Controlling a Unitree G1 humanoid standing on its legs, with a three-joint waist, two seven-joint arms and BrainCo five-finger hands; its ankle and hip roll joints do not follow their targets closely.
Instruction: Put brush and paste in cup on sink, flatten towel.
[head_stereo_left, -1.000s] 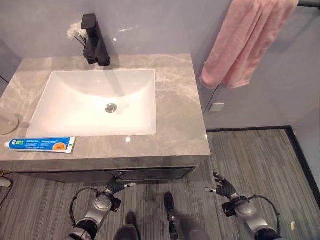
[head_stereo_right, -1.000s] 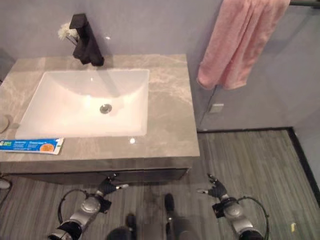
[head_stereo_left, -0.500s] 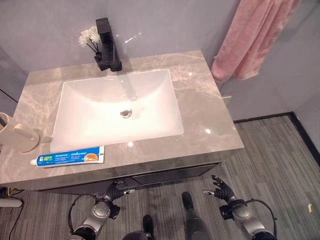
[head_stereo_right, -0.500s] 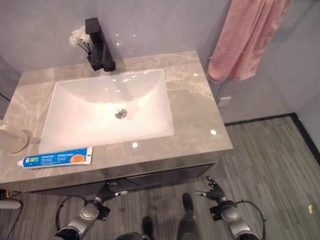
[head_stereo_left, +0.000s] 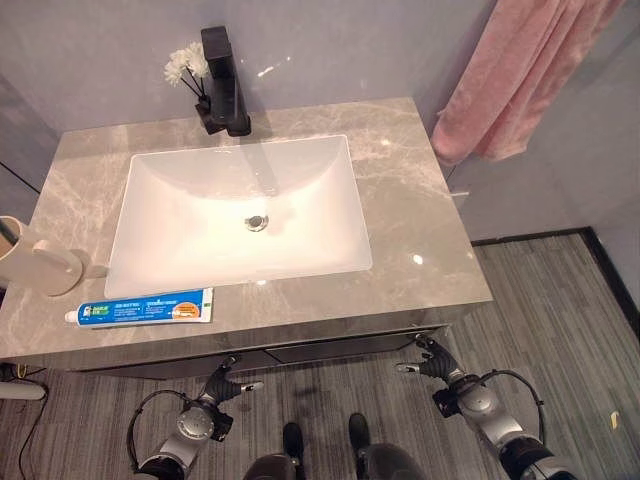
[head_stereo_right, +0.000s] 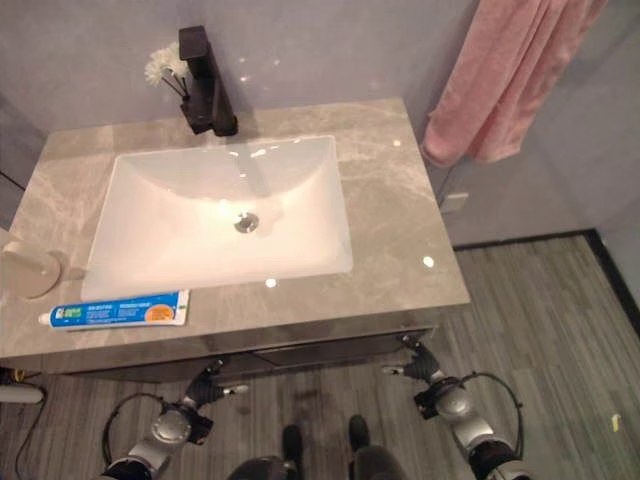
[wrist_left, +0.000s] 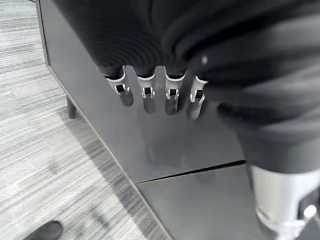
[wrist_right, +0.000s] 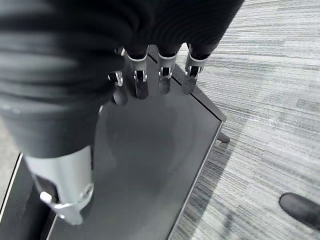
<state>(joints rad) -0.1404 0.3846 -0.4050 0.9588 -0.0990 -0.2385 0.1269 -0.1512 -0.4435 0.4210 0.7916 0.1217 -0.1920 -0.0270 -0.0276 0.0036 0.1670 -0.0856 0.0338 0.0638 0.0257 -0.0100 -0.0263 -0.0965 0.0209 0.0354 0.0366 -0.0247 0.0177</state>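
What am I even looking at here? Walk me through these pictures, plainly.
A two-armed humanoid robot stands at a bathroom vanity. Two pictures come from cameras on its head, looking down; two come from cameras on its wrists, close behind the fingers. On the countertop, around the white sink, lie a toothpaste tube at the front and a cup at the left edge; a black faucet stands behind. A pink towel hangs on the wall. The left hand and right hand hang open before the dark cabinet, holding nothing.
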